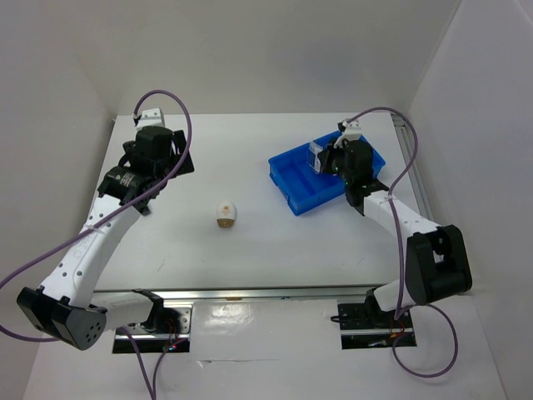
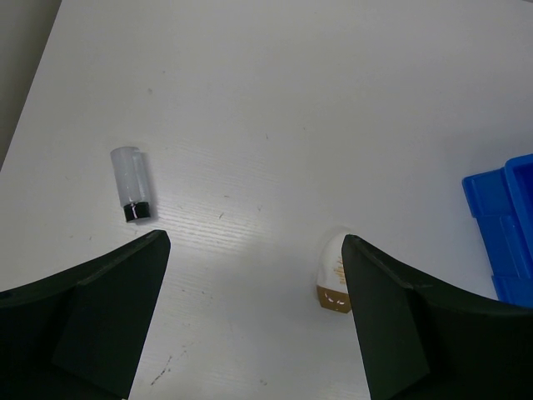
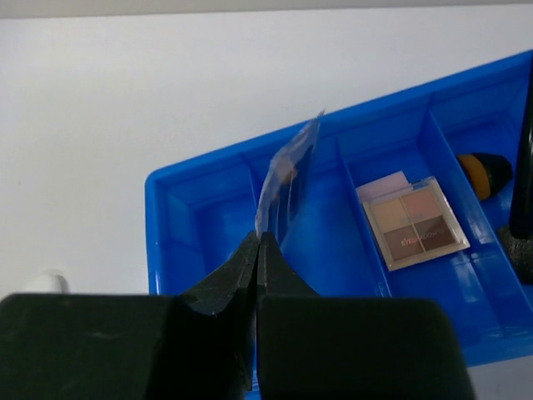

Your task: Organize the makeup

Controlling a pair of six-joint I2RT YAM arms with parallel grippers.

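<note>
Both right fingers [image 3: 225,279] clench a clear plastic packet over the tray [image 3: 179,229]; left fingers [image 2: 100,300] gape.

Clear plastic packet [image 3: 287,187] edge-on in the right gripper [image 3: 259,243] — blue tray [image 3: 193,218] beneath, compact [image 3: 412,223] inside.

Both arms look the same. The left arm [image 1: 92,242] and right arm [image 1: 398,215] have white rounded links with chunky matte black joints [image 1: 439,265] between them, kinda boxy with soft corners. The left one's white link has a row of small dark dots [image 1: 98,218] along it. Each arm has a thin purple cable [image 1: 180,117] hanging in loose loops off it, plus a little white cap [image 1: 350,128] up by the wrist. The left gripper [image 2: 254,242] has broad flat wedge fingers [image 2: 92,317], very dark, almost black with a greenish tint. The right gripper [image 3: 259,240] has equally dark slim fingers [image 3: 218,287] that narrow to thin tips.
</note>
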